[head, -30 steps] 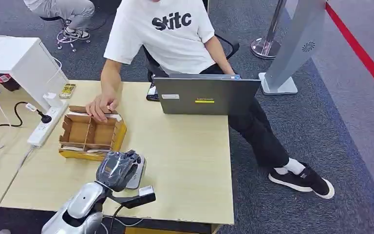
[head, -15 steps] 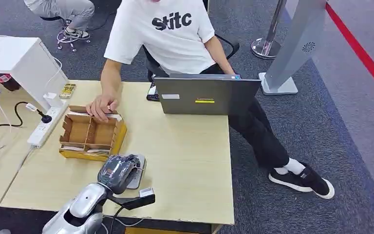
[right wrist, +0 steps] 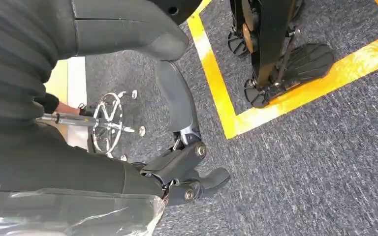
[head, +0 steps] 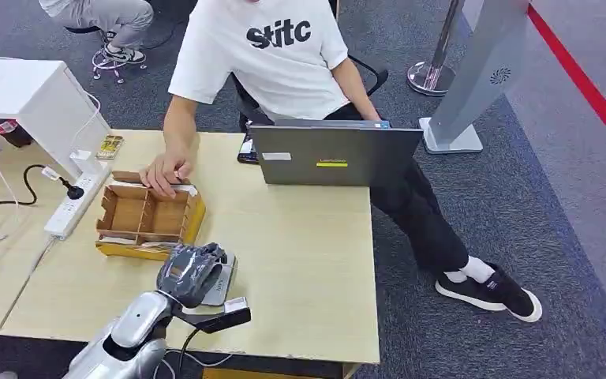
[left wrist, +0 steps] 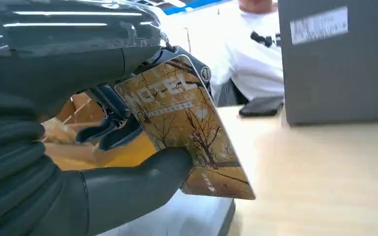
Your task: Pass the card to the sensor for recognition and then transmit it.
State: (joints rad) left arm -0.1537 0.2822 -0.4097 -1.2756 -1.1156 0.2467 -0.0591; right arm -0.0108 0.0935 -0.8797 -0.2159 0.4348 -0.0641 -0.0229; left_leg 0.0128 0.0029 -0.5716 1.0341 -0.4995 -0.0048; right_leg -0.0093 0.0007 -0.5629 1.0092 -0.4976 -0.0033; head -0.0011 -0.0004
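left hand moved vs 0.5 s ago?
Yes, slightly. The left hand has shifted back toward the cardboard box, above the grey sensor, gripping the card.

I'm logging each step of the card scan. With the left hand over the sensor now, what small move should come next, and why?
Probably hold the card flat just above the grey sensor briefly. The left hand grips it over the sensor at the table's near edge, tilted in the wrist view, so levelling it should help recognition before passing it on.
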